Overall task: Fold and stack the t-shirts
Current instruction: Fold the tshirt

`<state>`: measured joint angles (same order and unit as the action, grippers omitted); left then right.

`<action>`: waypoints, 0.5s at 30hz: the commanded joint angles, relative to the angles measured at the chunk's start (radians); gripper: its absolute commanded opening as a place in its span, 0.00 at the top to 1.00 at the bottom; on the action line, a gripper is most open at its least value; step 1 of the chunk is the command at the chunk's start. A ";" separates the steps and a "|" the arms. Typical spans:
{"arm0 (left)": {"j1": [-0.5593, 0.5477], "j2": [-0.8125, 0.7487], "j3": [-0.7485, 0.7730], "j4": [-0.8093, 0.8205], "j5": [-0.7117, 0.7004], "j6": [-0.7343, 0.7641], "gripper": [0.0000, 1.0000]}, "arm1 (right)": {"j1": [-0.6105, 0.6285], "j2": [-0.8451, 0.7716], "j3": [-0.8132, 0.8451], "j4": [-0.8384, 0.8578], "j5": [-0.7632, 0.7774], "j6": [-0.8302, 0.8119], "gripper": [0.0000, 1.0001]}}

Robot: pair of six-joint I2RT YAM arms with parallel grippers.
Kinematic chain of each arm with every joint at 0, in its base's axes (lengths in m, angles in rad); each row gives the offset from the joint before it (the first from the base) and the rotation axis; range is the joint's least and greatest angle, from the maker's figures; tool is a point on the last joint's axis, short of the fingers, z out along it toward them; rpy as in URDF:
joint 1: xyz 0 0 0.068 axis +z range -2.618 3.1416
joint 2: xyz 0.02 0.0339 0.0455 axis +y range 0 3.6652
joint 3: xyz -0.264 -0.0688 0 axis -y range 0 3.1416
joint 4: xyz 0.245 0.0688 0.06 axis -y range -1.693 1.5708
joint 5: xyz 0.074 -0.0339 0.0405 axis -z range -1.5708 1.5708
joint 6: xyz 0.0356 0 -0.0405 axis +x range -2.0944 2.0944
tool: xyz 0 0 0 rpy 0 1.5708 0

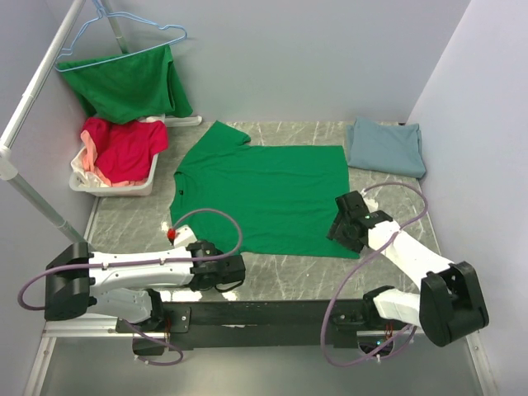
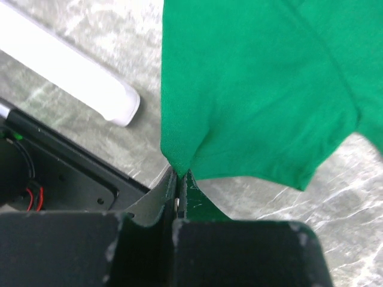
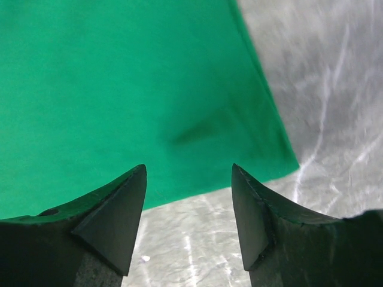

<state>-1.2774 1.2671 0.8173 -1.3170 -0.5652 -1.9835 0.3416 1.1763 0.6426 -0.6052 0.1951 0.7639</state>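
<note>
Pressed together, the jaws of the left gripper (image 2: 178, 178) pinch a fold at the edge of the green t-shirt (image 1: 272, 194), and the cloth rises in a small peak where it meets the fingertips. This gripper sits near the near edge of the table (image 1: 280, 279), left of the middle.

At the far left corner another green shirt (image 1: 128, 82) hangs from a pale blue hanger (image 1: 124, 37). Just below it, by the left edge, a white basket (image 1: 82, 183) holds a red t-shirt (image 1: 128, 148) with pink cloth (image 1: 87, 153) bunched beside it.

The green t-shirt lies spread flat across the middle of the table, collar toward the left edge, hem toward the right edge, one sleeve pointing at the far edge.

Over the shirt's near right corner sits the right gripper (image 3: 188, 170), jaws spread wide with nothing between them. Both fingertips are over the cloth, close to its near edge. Whether they touch the surface I cannot tell.

A blue-grey t-shirt (image 1: 386, 147) lies folded at the far right corner, just beside the green shirt's hem.
</note>
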 commanded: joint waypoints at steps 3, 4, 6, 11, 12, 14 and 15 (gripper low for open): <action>0.019 0.003 0.077 -0.053 -0.130 -0.137 0.99 | -0.013 0.055 -0.043 0.022 0.059 0.121 0.35; 0.023 0.011 0.083 -0.053 -0.137 -0.129 0.99 | -0.015 0.065 -0.047 0.022 0.070 0.133 0.35; 0.029 0.028 0.097 -0.051 -0.159 -0.118 0.99 | -0.018 0.072 -0.052 0.013 0.096 0.144 0.35; 0.076 0.037 0.123 -0.051 -0.206 -0.071 0.99 | -0.078 0.056 -0.064 0.001 0.132 0.140 0.34; 0.098 0.034 0.126 -0.051 -0.219 -0.061 0.99 | -0.084 0.036 -0.066 -0.010 0.133 0.138 0.34; 0.115 0.031 0.132 -0.051 -0.232 -0.046 0.99 | -0.095 0.013 -0.069 -0.021 0.135 0.140 0.33; 0.134 0.031 0.135 -0.047 -0.237 -0.035 0.99 | -0.096 -0.007 -0.075 -0.019 0.126 0.138 0.33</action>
<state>-1.1885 1.3045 0.9096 -1.3262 -0.7250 -1.9839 0.2642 1.2316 0.5827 -0.6060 0.2741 0.8822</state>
